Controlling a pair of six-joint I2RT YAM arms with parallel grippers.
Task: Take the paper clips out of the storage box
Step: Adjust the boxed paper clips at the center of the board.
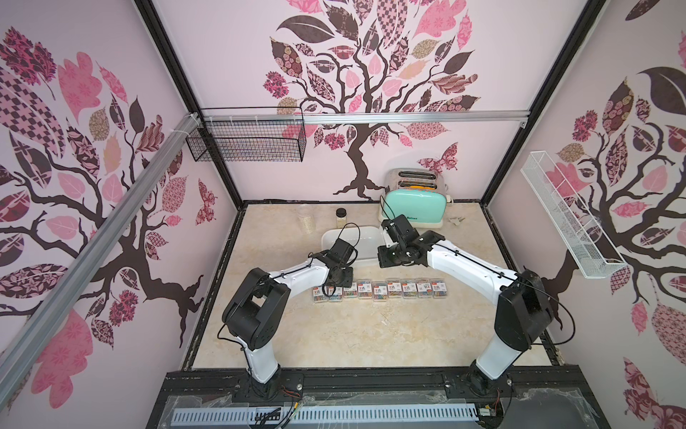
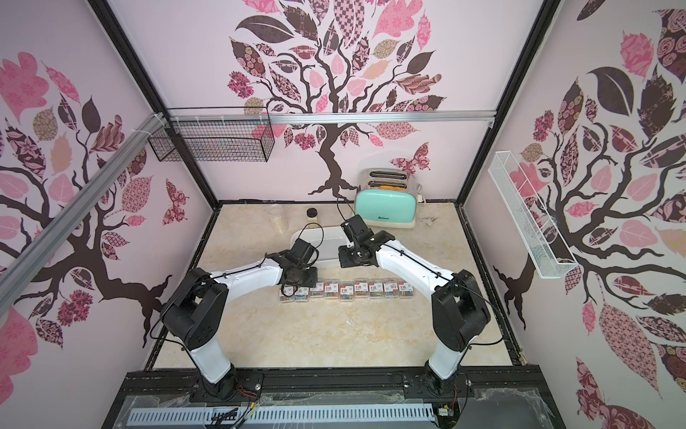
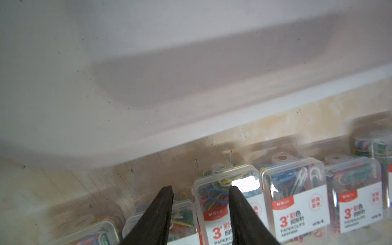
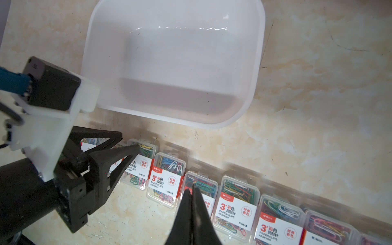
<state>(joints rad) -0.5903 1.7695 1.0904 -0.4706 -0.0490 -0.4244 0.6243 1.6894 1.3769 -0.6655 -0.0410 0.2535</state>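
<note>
Box (image 4: pixel 257 70) is empty; cases (image 4: pixel 165 176) lie in a row just before it. Left gripper (image 3: pixel 200 188) is apart, seemingly gripping nothing; right gripper (image 4: pixel 193 186) is pinched together. Lift straight up, sparing the row.

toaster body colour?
Mint green toaster, cream base, shiny metal top; clearest in a top view.

A row of paper clip cases (image 2: pixel 345 289) is recorded on the marble tabletop (image 2: pixel 334 334), just in front of the storage box (image 2: pixel 328 245). The row's left end is partly covered by the left arm (image 2: pixel 299 275). The right arm (image 2: pixel 352 256) is held over the box's right side. Behind the box, a mint-green toaster (image 2: pixel 384 210), a dark-lidded jar (image 2: pixel 312 217) and a clear cup (image 2: pixel 279 220) are noted.
</note>
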